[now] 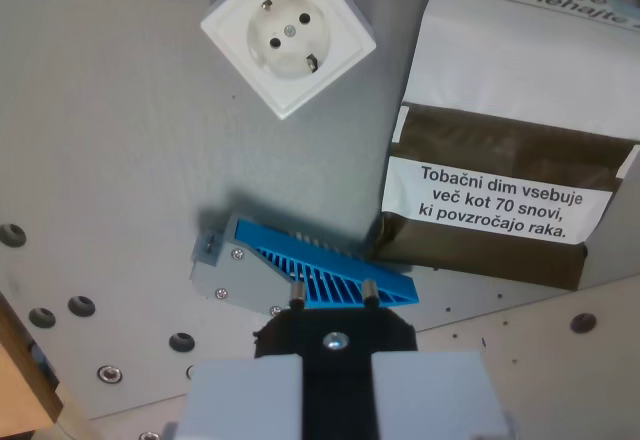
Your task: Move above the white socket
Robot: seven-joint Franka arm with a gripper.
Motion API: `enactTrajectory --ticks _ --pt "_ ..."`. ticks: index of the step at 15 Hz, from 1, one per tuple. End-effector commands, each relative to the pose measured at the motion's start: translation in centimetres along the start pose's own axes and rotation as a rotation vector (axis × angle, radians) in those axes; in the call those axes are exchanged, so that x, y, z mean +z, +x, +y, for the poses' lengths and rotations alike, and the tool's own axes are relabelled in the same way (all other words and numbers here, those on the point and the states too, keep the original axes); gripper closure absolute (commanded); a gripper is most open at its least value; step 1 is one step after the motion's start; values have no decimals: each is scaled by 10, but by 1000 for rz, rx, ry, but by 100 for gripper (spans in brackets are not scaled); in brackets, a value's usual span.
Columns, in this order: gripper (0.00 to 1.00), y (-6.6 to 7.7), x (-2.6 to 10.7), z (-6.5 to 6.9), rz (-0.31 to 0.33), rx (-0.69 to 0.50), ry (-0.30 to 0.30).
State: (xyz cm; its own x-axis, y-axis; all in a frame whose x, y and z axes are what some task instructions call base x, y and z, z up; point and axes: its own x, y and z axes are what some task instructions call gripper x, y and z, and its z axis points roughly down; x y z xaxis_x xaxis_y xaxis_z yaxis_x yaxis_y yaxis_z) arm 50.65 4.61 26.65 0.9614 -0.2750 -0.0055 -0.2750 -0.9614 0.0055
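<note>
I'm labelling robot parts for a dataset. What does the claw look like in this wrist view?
The claw shows two pale grey-white rectangular finger blocks at the bottom edge, flanking a black centre piece with a silver screw. Two short dark pins stick out ahead of it. No cables or markings are visible.

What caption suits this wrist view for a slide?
End effector holding a black plug, below the square white plastic socket, beside a brown-and-white tobacco pouch.

At two o'clock from my view's centre lies a tobacco pack (520, 150), brown and white with a printed warning label (497, 203). A blue ribbed part (318, 270) on a grey base sits at six o'clock, its right end touching the pack's lower corner. Both rest on a grey plate (110, 160) with screw holes at eight o'clock.
</note>
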Motion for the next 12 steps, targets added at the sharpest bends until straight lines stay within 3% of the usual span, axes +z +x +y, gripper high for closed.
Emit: enactTrajectory --ticks 1,12 --pt "100 3 8 0 28 -92 17" --pt "100 9 40 -4 42 -260 29"
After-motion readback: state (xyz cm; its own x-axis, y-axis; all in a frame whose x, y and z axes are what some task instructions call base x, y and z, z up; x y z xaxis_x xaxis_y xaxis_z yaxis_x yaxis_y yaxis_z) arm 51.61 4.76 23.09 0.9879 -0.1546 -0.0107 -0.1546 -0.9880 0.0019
